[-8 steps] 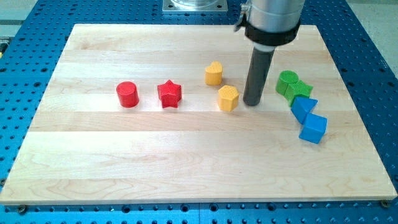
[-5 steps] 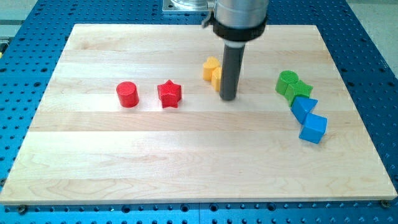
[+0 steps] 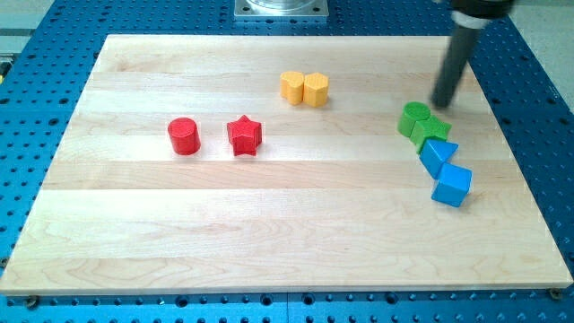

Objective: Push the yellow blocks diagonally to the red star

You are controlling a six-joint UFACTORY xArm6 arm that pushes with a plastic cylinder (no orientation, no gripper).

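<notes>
The wooden board [image 3: 269, 242] fills most of the view, lying on a blue perforated table [image 3: 538, 135]. At the view's top centre a grey metal mount [image 3: 282, 8] shows just past the board's far edge.

The dark rod comes down from the view's top right, and my tip [image 3: 443, 105] rests on the board near its right edge, just above and to the right of the green blocks without touching them. There is no claw on this arm to spread or pinch: only the bare rod, holding nothing.

At the view's right sits a tight cluster running downward: a green cylinder [image 3: 414, 117] touching a second green block [image 3: 431, 130] whose shape I cannot quite make out, then a blue block [image 3: 439, 155], perhaps a triangular piece, and a blue cube [image 3: 452, 186] just below it.

The two yellow blocks sit side by side and touching, in the upper middle of the board: a yellow heart-like block [image 3: 292, 87] on the left and a yellow hexagonal block [image 3: 316, 89] on the right. They are well apart from my tip.

The red star [image 3: 244, 135] lies below and to the left of the yellow pair, apart from it. A red cylinder [image 3: 183, 135] stands near the star's left.
</notes>
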